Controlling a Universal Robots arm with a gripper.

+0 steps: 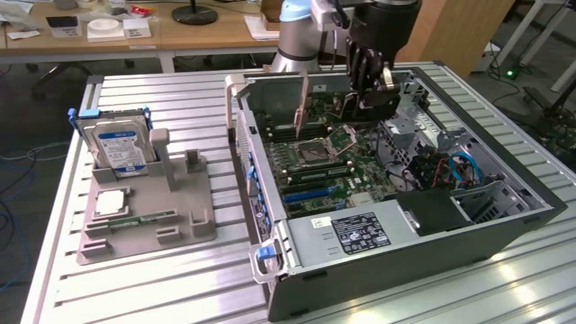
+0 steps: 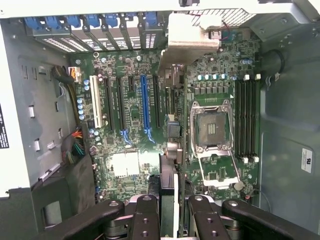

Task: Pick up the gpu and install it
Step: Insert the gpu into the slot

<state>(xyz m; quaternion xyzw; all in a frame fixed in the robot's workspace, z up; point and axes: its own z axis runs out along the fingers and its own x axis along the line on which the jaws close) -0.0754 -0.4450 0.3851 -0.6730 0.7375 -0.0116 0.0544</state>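
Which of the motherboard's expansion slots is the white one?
The end slot, farthest from the CPU socket; the other slots in that row are black or blue.

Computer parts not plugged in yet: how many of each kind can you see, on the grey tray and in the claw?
Hard drive: 1
Square silver chip: 1
Memory stick: 1
gpu, gripped in the claw: 1
Total: 4

Part of gpu behind end effector
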